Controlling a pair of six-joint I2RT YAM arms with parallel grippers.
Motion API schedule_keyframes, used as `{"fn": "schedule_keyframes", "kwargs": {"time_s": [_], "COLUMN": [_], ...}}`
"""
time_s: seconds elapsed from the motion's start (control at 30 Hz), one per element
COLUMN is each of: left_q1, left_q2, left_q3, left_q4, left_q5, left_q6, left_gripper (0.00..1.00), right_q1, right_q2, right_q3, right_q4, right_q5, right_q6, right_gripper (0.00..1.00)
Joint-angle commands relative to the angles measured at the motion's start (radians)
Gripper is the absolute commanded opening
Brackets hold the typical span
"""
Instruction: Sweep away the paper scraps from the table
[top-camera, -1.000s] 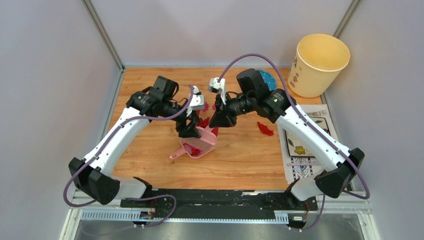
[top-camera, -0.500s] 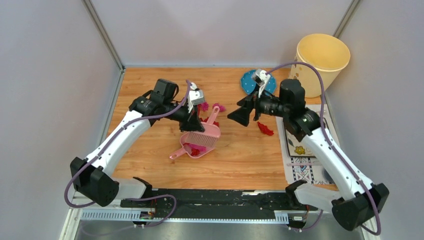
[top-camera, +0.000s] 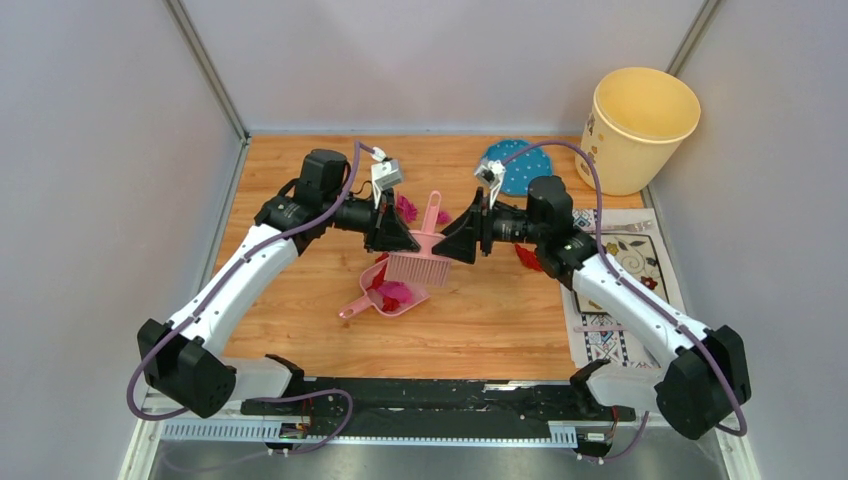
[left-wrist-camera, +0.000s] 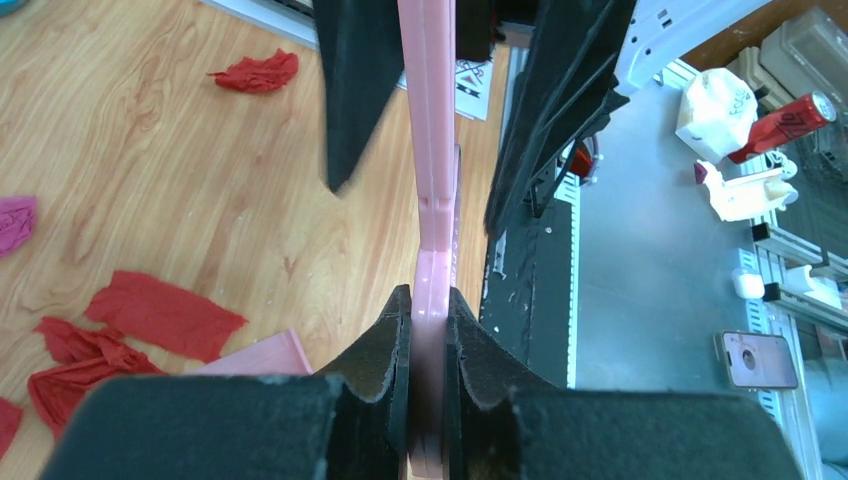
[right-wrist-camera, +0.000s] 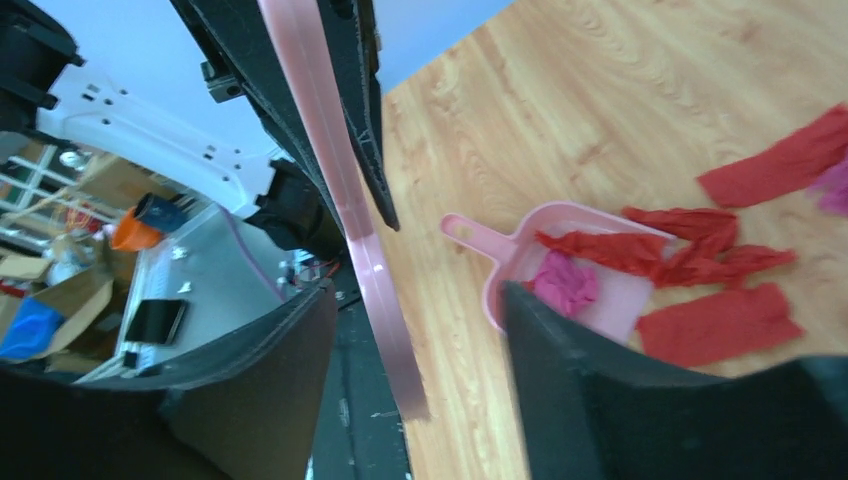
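Right hand (top-camera: 458, 240) swung back to brush (top-camera: 420, 268), released, straddling handle; left hand (top-camera: 406, 238) clenched on it, wrists level.

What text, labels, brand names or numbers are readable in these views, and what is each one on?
No text is clear enough to quote.
Yellow bucket: dark print on its side, too small to read.
White container, left wrist view: red lettering, too blurred to read.
Placemat: patterns only, no legible words.

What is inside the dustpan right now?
A magenta wad and red scraps lie in the dustpan. From above, the brush hides its far part.
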Motion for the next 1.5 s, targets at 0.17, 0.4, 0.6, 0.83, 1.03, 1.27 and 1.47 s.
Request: {"fn": "schedule_keyframes", "kwargs": {"time_s": [0.17,0.4,0.6,0.83,1.03,1.27,1.47], "left_q1": [0.015,0.017,0.017,-0.029,-0.065,-0.074,-0.080], "left_q2": [-0.026,0.000,0.002,0.026,0.060,0.063,0.042], "left_q3": [-0.005,0.107,0.160,0.182,0.199,0.203,0.196], "left_q4": [0.087,-0.118,-0.242,-0.397,-0.500,-0.444,-0.387], "left_q5": [0.073,0.029,0.088,0.032,0.053,0.090,0.090], "left_q6": [-0.058,0.224,0.350,0.465,0.525,0.407,0.332], "left_gripper": [0.00,0.64,0.66,0.66,0.62,0.50,0.44], "right_q1": [0.067,0.103,0.178,0.251,0.259,0.262,0.262], "right_q2": [0.093,0.148,0.219,0.275,0.315,0.343,0.338], "right_q3": [0.100,0.359,0.476,0.565,0.632,0.659,0.662], "right_q4": [-0.042,-0.904,-1.145,-1.216,-1.248,-1.253,-1.244], "right_q5": [-0.199,0.047,0.136,0.148,0.134,0.148,0.148], "right_q6": [-0.086,-0.687,-0.928,-1.006,-1.031,-1.033,-1.028], "right_gripper": [0.00,0.00,0.00,0.00,0.00,0.00,0.00]}}
